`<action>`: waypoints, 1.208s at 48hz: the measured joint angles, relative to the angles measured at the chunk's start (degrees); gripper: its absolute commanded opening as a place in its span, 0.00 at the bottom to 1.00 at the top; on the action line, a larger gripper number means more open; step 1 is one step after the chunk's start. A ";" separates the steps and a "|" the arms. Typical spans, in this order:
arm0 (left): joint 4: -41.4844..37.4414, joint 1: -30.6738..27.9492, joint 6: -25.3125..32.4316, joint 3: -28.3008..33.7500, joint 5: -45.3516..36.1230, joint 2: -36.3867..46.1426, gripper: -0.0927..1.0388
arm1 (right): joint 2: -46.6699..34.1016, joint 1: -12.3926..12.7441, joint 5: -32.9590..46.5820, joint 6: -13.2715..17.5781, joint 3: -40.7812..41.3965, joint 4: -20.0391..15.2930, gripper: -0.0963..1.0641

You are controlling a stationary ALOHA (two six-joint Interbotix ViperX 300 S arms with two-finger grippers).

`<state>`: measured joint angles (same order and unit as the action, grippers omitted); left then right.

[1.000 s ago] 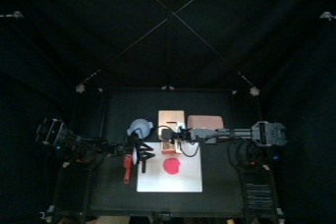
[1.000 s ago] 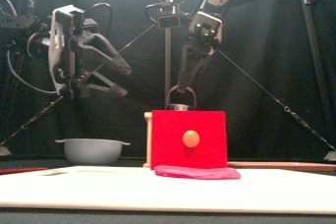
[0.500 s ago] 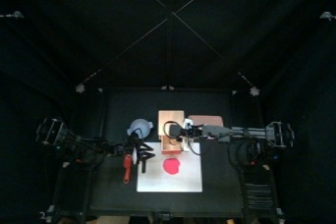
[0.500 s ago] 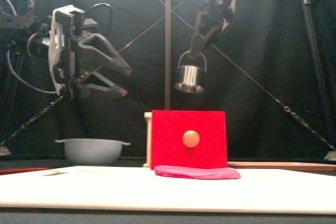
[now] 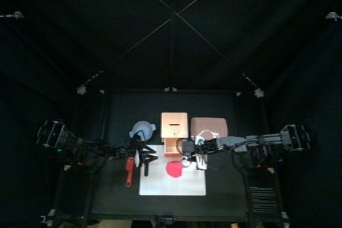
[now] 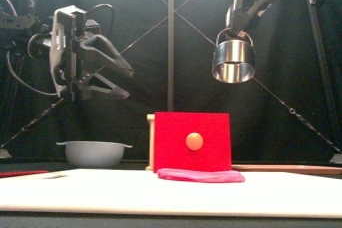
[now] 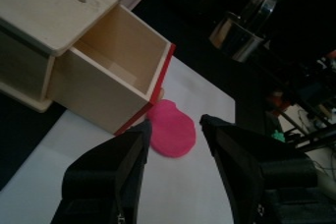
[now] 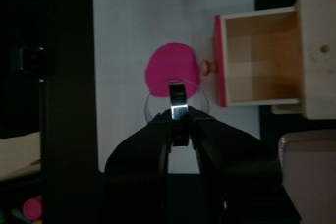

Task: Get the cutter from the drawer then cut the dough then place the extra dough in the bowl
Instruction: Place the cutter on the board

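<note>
The cutter [image 6: 233,58] hangs high in the air, a little to the right of the red drawer front [image 6: 193,142] as I look from the front. My right gripper [image 8: 175,110] has its jaws partly open on the cutter's wire handle. From above I can hardly pick the cutter out, because it is lost against the dark arm.

From the front I can't see into the bowl [image 6: 95,152], and from above it is too small to tell what it holds. The wooden box [image 7: 79,46] has its drawer pulled out, and I see only bare wood inside. The pink tray [image 5: 209,125] sits just right of the box, too small for me to read.

The dough [image 8: 172,68] lies flat on the white board [image 6: 274,187], just in front of the drawer. My left gripper [image 7: 175,135] is up in the air over the left side, jaws wide apart, holding nothing.
</note>
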<state>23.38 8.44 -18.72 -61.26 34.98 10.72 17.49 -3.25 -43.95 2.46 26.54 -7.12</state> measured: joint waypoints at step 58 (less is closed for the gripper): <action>0.09 0.00 -0.09 -0.44 0.00 0.00 0.81 | -7.12 -2.81 15.73 4.22 16.00 -0.70 0.64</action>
<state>23.47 8.44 -18.81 -61.70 34.98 10.72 10.37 -6.06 -28.21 6.68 42.54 -7.82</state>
